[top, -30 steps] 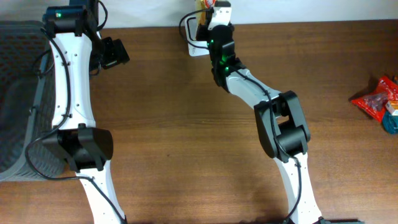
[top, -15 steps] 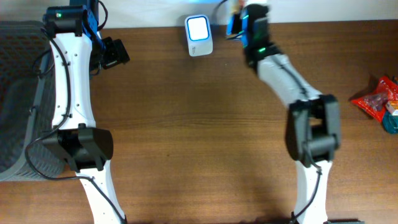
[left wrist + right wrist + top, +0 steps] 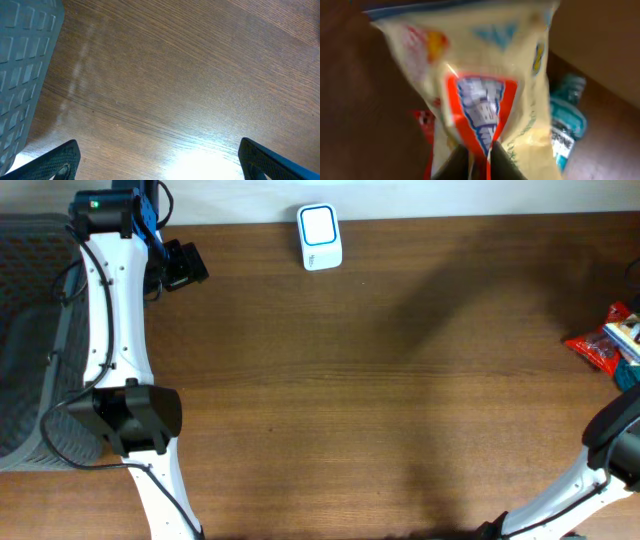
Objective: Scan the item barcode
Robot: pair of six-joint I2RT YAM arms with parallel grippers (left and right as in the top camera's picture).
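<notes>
Snack bag (image 3: 480, 90) sits pinched between the right jaws, spreading beyond them.

Scanner (image 3: 319, 237) top centre, basket (image 3: 25, 330) left, packet (image 3: 600, 345) right.
From above, the scanner sits at the surface's (image 3: 350, 400) upper middle edge, well apart from the packet at the right edge. In the right wrist view, a pouch (image 3: 485, 85) fills the centre, a bottle (image 3: 567, 125) behind it, lower right.

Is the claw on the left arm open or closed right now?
Open. On the left gripper, both fingers sit far apart at the wrist view's bottom corners, bare table between.
</notes>
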